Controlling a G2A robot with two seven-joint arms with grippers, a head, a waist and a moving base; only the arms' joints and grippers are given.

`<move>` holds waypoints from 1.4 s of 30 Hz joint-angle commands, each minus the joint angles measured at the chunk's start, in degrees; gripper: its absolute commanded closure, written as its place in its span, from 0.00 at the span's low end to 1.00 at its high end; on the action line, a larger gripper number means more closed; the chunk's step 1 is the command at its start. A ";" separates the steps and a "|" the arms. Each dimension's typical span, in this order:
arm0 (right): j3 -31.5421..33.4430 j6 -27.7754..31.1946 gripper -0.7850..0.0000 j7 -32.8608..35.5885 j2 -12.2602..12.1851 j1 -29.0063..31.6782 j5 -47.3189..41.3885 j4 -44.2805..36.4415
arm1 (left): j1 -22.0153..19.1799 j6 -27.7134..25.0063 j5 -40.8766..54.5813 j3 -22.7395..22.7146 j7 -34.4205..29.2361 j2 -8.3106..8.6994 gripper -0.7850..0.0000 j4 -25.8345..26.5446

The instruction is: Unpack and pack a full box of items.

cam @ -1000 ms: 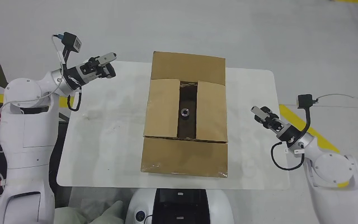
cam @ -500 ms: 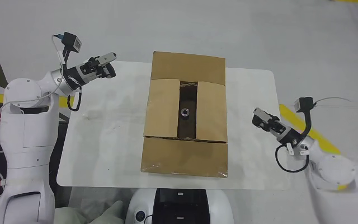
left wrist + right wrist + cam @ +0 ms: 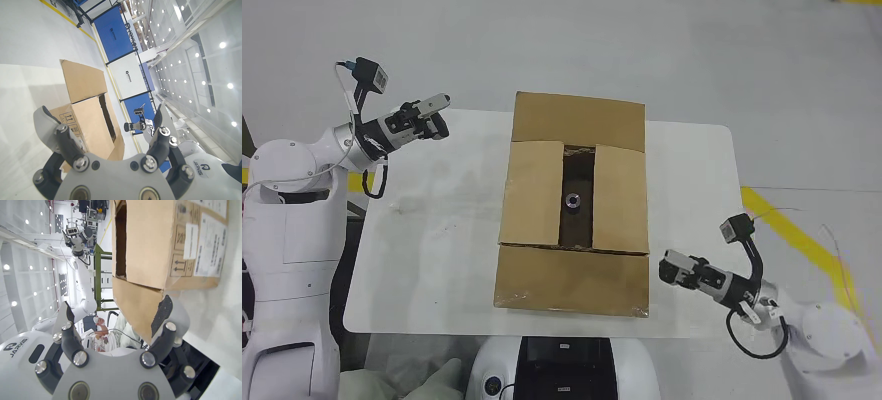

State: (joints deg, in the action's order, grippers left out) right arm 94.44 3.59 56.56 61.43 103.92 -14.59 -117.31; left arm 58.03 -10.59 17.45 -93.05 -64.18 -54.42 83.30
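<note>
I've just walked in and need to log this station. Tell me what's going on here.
A brown cardboard box sits in the middle of the white table, end flaps folded out, side flaps nearly shut. A small round metal part shows through the gap. The left gripper hangs open over the table's far left corner, away from the box. The right gripper is open and empty beside the box's near right corner. Nothing is gripped yet.

The box [image 3: 542,200] is plain brown, the table [image 3: 432,250] white.
</note>
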 commanded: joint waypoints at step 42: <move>-8.64 -0.98 0.00 -4.49 -0.04 -2.44 -13.94 2.70 | 0.00 0.00 0.00 0.00 0.00 0.00 0.00 0.00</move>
State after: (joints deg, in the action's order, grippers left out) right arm 85.79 2.48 52.62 61.37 101.98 -28.14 -114.92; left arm 58.03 -10.59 17.45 -93.05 -64.18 -54.42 83.30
